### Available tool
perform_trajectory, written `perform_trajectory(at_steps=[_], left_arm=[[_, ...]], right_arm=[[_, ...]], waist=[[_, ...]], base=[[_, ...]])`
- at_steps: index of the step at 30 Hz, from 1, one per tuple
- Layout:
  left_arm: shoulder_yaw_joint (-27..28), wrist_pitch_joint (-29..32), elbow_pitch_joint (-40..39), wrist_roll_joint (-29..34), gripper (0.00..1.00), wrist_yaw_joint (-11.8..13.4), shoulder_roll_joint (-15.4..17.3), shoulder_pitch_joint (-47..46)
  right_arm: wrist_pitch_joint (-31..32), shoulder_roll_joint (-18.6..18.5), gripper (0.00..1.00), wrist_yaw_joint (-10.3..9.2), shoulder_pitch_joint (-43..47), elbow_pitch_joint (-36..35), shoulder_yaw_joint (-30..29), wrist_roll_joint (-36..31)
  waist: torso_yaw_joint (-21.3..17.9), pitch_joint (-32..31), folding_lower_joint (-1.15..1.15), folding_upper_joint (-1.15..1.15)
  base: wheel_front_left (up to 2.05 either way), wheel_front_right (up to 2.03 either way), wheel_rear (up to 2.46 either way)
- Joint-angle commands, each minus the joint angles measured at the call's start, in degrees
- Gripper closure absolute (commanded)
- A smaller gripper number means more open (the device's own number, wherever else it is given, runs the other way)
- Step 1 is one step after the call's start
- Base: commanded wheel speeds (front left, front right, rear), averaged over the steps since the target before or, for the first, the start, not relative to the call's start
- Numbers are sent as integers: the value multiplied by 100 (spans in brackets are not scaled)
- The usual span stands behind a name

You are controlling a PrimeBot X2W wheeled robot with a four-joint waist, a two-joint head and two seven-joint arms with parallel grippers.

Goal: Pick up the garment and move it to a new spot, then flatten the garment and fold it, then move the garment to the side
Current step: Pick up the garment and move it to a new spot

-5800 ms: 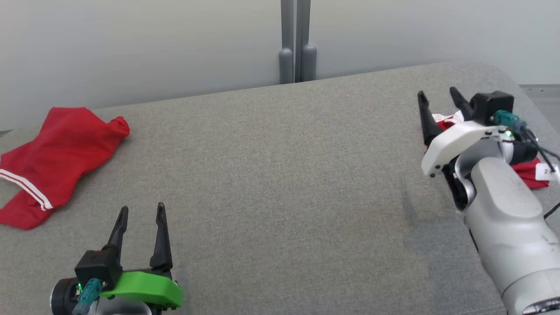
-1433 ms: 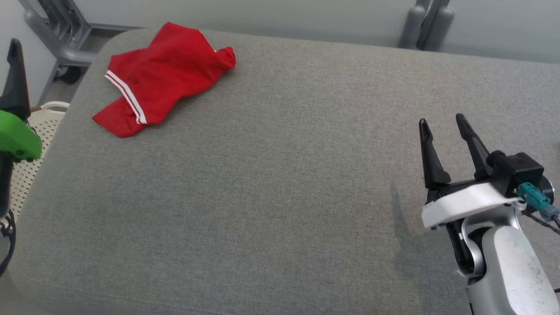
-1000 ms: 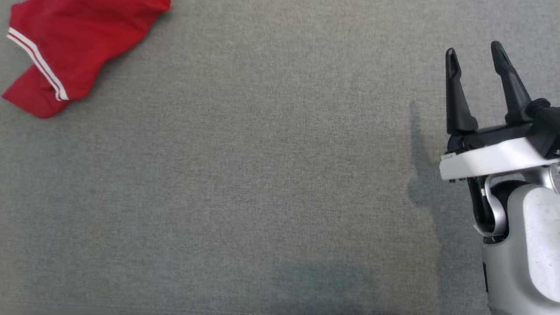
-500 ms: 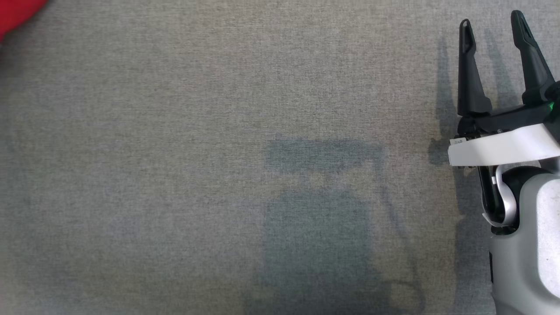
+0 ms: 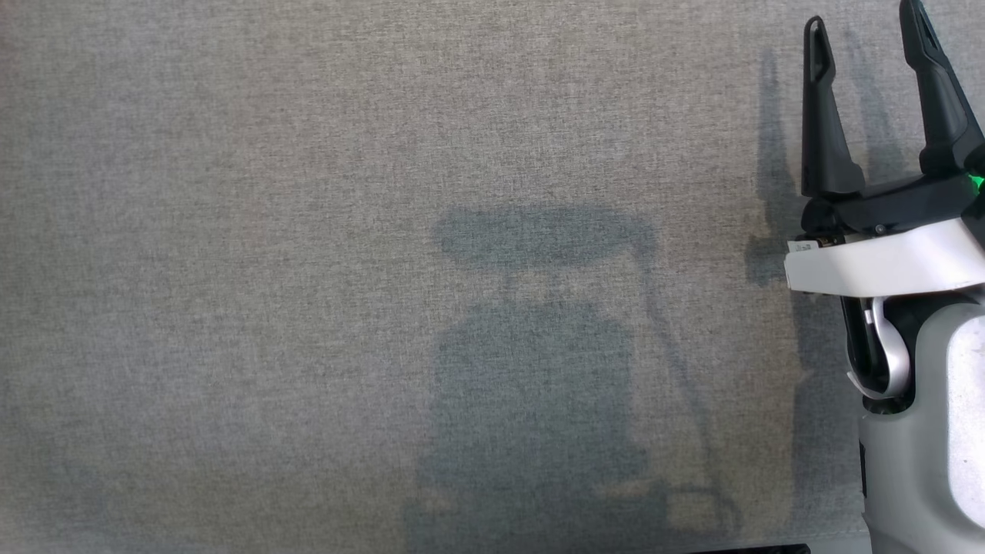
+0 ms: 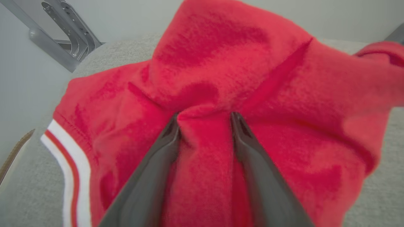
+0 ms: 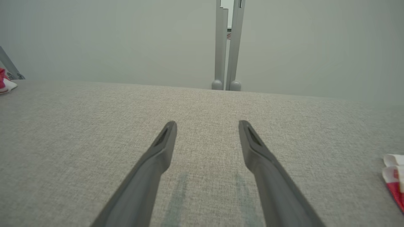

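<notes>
Red garment (image 6: pixel 284 104) lies bunched on the bench (image 6: pixel 31 195), left gripper (image 6: pixel 205 121) fingers (image 6: pixel 164 148) spread astride a ridge of it, striped hem (image 6: pixel 68 164) at 8 o'clock, right gripper (image 5: pixel 863 23) spread and empty, so pickup step imo: pinch, then lift

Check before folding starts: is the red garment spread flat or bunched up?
Bunched up. The garment heaps in creases, a ridge standing between the fingers of the left gripper.

Garment (image 6: pixel 221 63) partly out of view

Red garment (image 6: pixel 221 63), second garment (image 7: pixel 393 179): two. Left gripper (image 6: pixel 205 118), right gripper (image 7: pixel 207 126): two. Table (image 5: pixel 308 231): one.
</notes>
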Motion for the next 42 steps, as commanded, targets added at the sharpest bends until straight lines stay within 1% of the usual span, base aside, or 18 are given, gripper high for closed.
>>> perform_trajectory(at_steps=[1,9,13,19,25,29,34,39,42], left_arm=[[-12,-32,125,-18,100,-3,5,-58],[-41,-416,280,78,100,-51,111,-127],[-79,-627,268,135,100,-66,152,-124],[-174,-727,138,159,100,-109,215,-56],[-294,-725,-235,123,100,-141,228,201],[-437,-626,-688,110,100,-146,163,427],[-615,-371,-1510,65,100,5,-35,771],[-945,9,-2521,17,100,207,-348,1297],[-1191,169,-3109,-39,100,358,-619,1669]], right_arm=[[-45,-10,0,-4,16,-18,-14,-37],[-140,-10,0,-4,-1,124,-13,-7],[-207,-10,0,-4,1,279,32,60],[-359,-11,0,-4,99,624,46,173],[-555,-10,0,-4,291,1057,147,368],[-667,-9,0,-4,500,1325,180,480],[-749,-10,0,-4,791,1594,238,644],[-800,-11,0,-4,1090,1778,234,739],[-819,-11,0,-4,1244,1831,190,786]], waist=[[-34,6,-1,0],[-35,-180,-1,0],[-30,-442,-1,0],[-56,-1033,-1,0],[-171,-1800,-1,0],[-258,-2340,-1,0],[-344,-2933,-1,0],[-413,-3390,-1,0],[-434,-3530,-1,0]], base=[[0,0,0],[0,0,0],[0,0,0],[0,0,0],[0,0,0],[0,0,0],[0,0,0],[0,0,0],[0,0,0]])
